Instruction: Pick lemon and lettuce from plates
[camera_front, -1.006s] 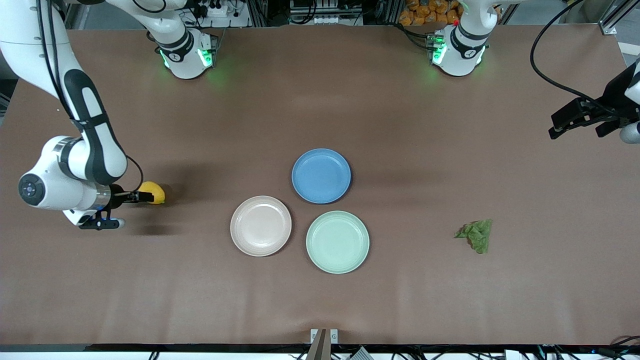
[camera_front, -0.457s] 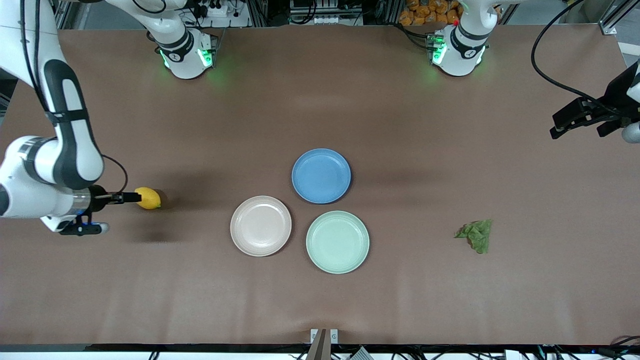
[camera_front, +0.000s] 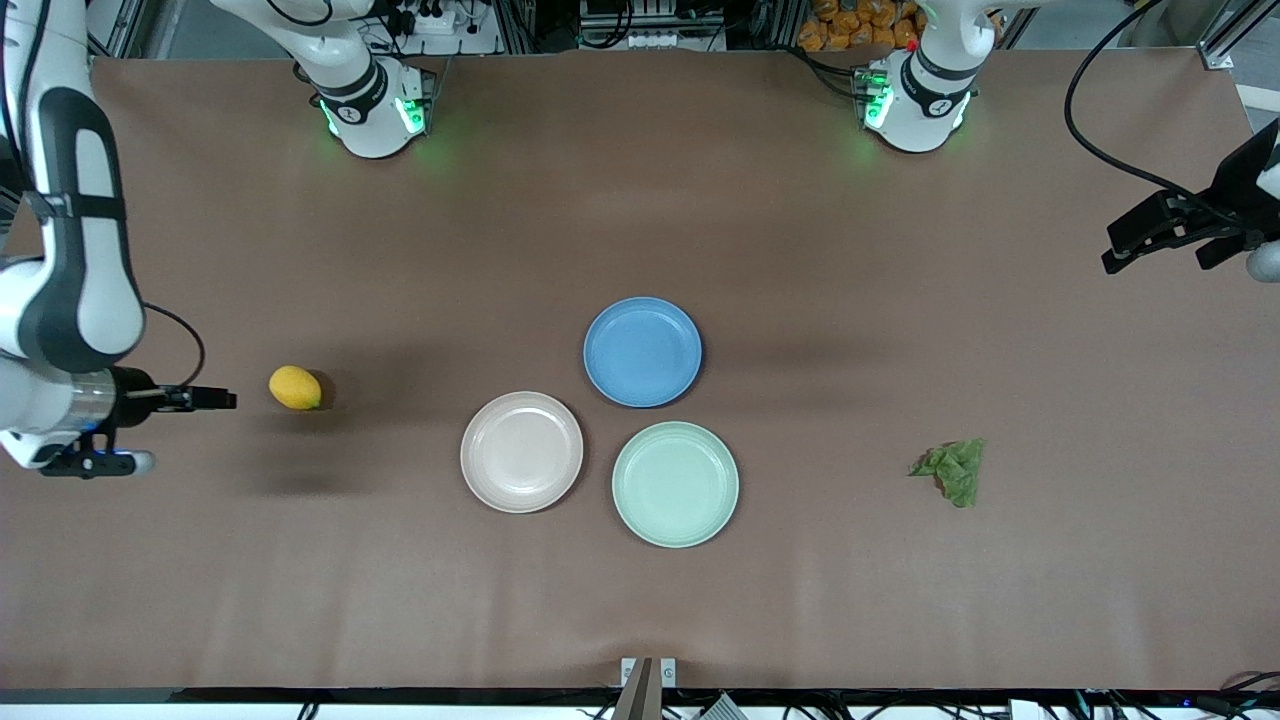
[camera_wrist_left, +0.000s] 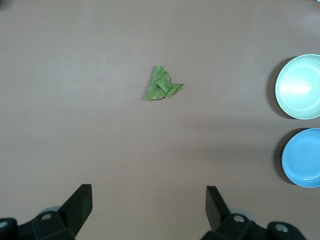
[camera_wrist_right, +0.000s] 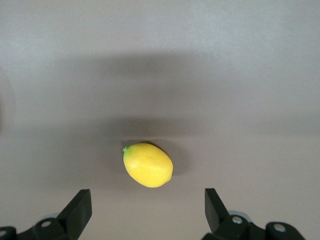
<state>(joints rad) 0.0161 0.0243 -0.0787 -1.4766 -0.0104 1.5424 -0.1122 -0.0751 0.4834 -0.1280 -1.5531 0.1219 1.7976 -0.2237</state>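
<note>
Black-fingered right end effector (camera_front: 215, 399) gapes wide, empty, beside the lemon (camera_front: 295, 388) (not touching); left end effector (camera_front: 1150, 238) wide, empty, wrist raised over the tabletop (camera_front: 640, 600).

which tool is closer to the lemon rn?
Right. The right tool is open just beside the lemon at the right arm's end of the table. The left tool is open at the left arm's end.
</note>
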